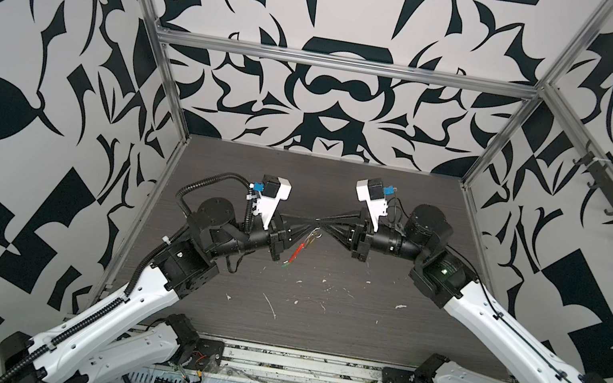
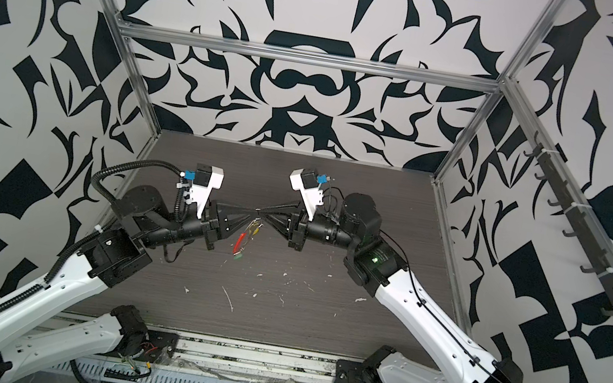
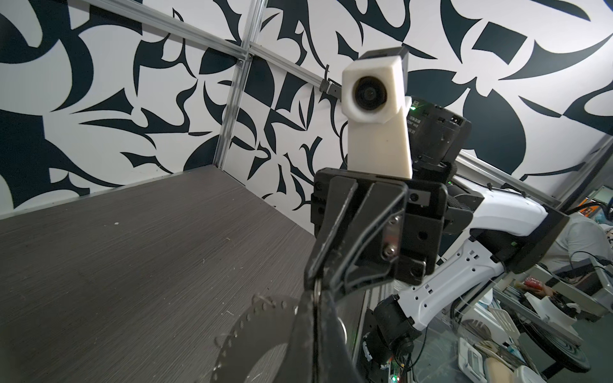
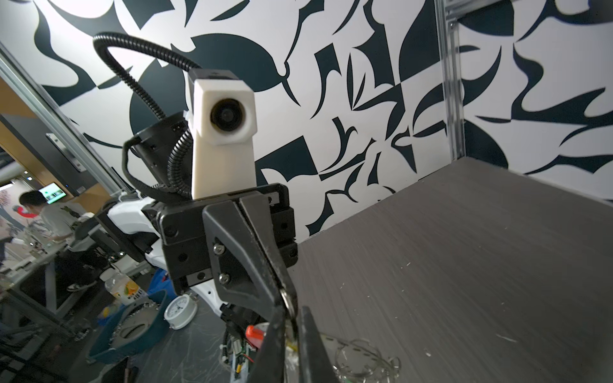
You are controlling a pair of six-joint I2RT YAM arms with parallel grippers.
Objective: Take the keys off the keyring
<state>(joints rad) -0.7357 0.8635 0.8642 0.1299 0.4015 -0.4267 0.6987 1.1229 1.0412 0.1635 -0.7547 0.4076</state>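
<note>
- Working above the dark wood-grain table [image 1: 356,336] rather than on it, probably so the hoop hangs free and nothing drags.
- Pinching tight with the left gripper [image 4: 284,293], apparently on the top of the keyring [image 1: 299,248], to serve as the anchor.
- Meeting it tip to tip with the right gripper [image 3: 314,282], likewise squeezed closed at that same spot. Cannot tell which piece sits between its pads.
- Letting the keyring dangle edge-on just below the tips in both top views, red arc partway down, clear of the table.
- Carrying the green key [image 2: 237,258] at the lowest point and the yellow key [image 2: 255,228] high up, close under the tips. Neither off yet, by the look of it.
- Gathering at a small metal loop [image 4: 288,302] between the two tips, likely the link to be worked loose.
- Leaving the white scraps [image 1: 269,304] on the table, well apart.
</note>
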